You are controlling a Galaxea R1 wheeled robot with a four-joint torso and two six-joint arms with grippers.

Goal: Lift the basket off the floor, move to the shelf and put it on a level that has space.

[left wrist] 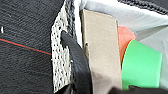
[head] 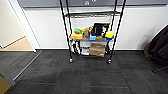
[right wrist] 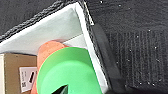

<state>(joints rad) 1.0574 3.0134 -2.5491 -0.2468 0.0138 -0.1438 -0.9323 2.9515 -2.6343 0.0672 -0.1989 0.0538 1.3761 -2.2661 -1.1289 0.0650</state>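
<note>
The left claw (left wrist: 75,62) had a dark finger (left wrist: 77,65) against the basket (left wrist: 60,50), lying over its speckled outer wall; whether it clamped the rim could not be told. A dark finger of the right claw (right wrist: 106,57) lay along the opposite white-lined rim, its grip equally unclear. Inside the basket sat a cardboard box (left wrist: 102,50), a green piece (right wrist: 66,72) and an orange piece (right wrist: 48,51). Below was dark carpet (head: 85,75) with thin red lines. Ahead, against the white wall, stood the black wire shelf (head: 92,32): one tier crowded with colourful items (head: 92,32), a brown carton (head: 97,49) beneath, and the level (head: 91,13) above them bare.
</note>
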